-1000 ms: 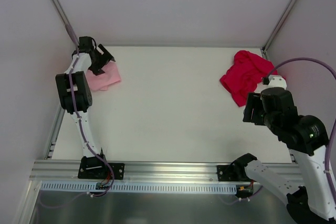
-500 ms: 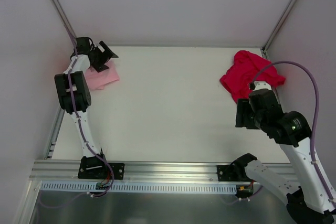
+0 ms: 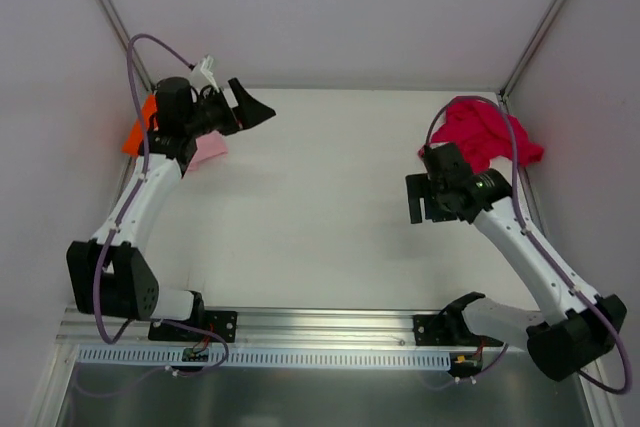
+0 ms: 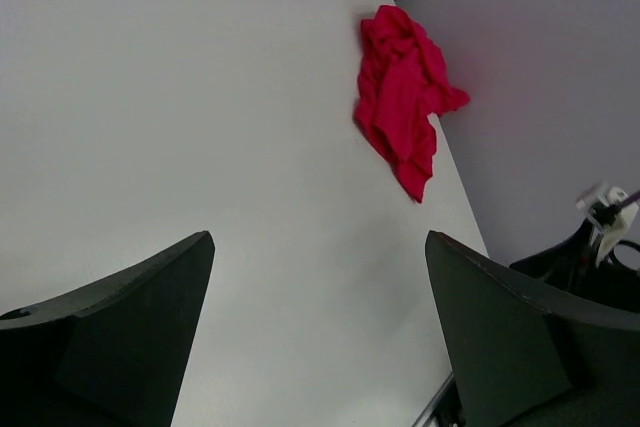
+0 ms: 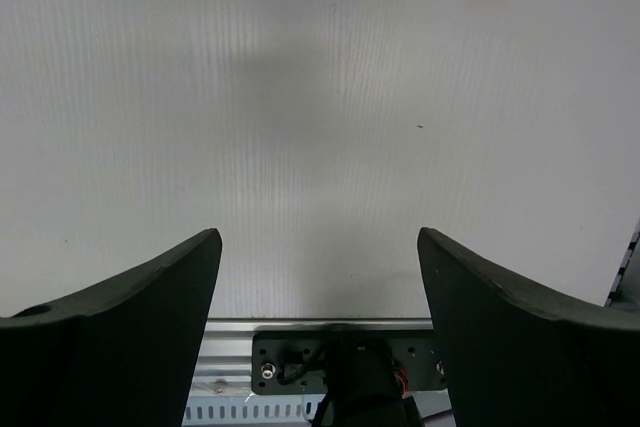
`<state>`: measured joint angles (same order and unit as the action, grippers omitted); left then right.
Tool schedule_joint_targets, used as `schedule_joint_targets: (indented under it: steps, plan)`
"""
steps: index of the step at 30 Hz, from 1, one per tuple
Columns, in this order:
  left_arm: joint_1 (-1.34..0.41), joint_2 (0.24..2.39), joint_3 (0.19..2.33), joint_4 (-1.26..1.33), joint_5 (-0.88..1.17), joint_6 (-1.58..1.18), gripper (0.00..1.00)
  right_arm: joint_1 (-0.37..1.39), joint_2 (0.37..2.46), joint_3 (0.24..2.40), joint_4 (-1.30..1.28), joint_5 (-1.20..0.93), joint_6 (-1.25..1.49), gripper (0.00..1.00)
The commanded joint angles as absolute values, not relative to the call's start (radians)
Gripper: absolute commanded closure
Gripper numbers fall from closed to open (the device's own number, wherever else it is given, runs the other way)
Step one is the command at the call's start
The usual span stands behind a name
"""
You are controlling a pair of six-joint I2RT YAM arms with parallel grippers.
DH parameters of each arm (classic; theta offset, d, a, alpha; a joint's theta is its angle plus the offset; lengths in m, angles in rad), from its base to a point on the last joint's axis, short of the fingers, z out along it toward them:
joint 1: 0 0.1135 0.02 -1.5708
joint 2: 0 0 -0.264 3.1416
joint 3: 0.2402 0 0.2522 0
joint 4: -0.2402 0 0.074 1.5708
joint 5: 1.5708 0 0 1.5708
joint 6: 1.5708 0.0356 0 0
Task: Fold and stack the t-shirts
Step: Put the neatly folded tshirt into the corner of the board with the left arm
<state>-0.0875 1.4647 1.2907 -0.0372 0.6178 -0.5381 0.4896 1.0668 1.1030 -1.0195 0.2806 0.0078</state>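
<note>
Both arms have swung inward from their corners since a second ago, and the left arm's move has uncovered an orange tee. At the upper left of the overhead view, the orange t-shirt [image 3: 140, 135] lies by the wall, with the pink t-shirt [image 3: 210, 148] just beside it. The left gripper [image 3: 256, 110] hangs with its jaws spread wide, holding nothing. Further right, the right gripper [image 3: 425, 207] is open and empty over the table [image 3: 320, 207]. The crimson t-shirt [image 3: 490, 132] lies crumpled in the upper right corner.
</note>
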Motion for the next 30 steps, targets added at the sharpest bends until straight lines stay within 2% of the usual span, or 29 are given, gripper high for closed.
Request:
schedule_joint_targets:
  steps: [1, 4, 6, 10, 11, 13, 17, 25, 27, 30]
  plan:
    - [-0.081, 1.341, 1.024, -0.017, 0.565, -0.580, 0.12, 0.407, 1.198, 1.155, -0.881, 0.237, -0.012, 0.16]
    - [-0.081, 1.263, 0.893, -0.023, 0.535, -0.598, 0.14, 0.333, 1.303, 1.219, -0.844, 0.201, -0.005, 0.23]
    - [-0.081, 1.212, 0.877, -0.072, 0.538, -0.618, 0.15, 0.267, 1.356, 1.265, -0.836, 0.181, -0.003, 0.22]
    - [-0.081, 1.144, 0.900, -0.173, 0.511, -0.618, 0.13, 0.175, 1.494, 1.428, -0.835, 0.134, -0.009, 0.11]
    - [-0.081, 1.129, 0.910, -0.201, 0.496, -0.598, 0.07, 0.141, 1.540, 1.495, -0.828, 0.117, -0.018, 0.08]
    - [-0.080, 1.118, 0.923, -0.242, 0.492, -0.583, 0.01, 0.097, 1.587, 1.569, -0.830, 0.092, -0.029, 0.01]
    - [-0.078, 1.089, 0.930, -0.285, 0.512, -0.598, 0.01, -0.027, 1.736, 1.794, -0.882, 0.025, -0.008, 0.00]
    - [-0.028, 0.979, 0.825, -0.253, 0.499, -0.673, 0.01, -0.086, 1.720, 1.850, -0.854, 0.043, 0.012, 0.00]
    - [-0.022, 0.970, 0.833, -0.258, 0.445, -0.676, 0.01, -0.151, 1.707, 1.844, -0.848, -0.047, 0.063, 0.00]
    - [-0.008, 0.992, 0.896, -0.302, 0.423, -0.680, 0.01, -0.290, 1.715, 1.819, -0.841, -0.291, 0.153, 0.00]
